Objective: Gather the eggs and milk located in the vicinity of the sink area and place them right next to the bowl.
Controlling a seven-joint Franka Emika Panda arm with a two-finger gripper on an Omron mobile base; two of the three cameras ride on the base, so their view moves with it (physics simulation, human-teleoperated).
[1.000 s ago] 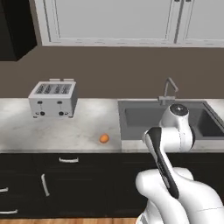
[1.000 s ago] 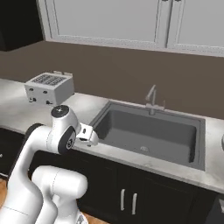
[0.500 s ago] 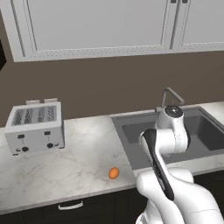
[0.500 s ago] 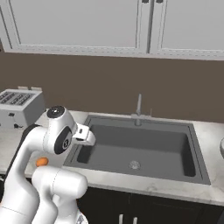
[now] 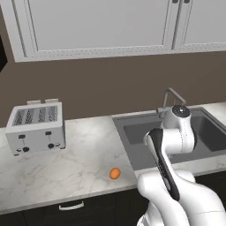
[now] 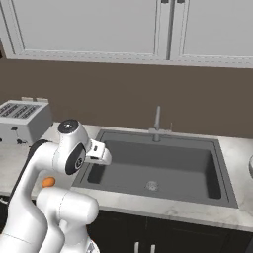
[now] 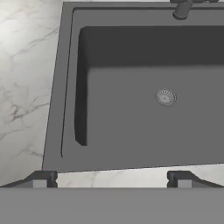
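Even, soft rendered light, no glare. Worktop (image 5: 66,167) bright and evenly lit; sink basin (image 7: 148,96) shaded darker along its walls. Edges slightly pixelated, no blur.

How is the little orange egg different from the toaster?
The egg is tiny, while the toaster is far bigger. The egg is orange-brown and oval, while the toaster is a silver-grey box with slots on top. The egg lies near the counter's front edge; the toaster stands back by the wall. Both sit on the marble counter beside the sink.
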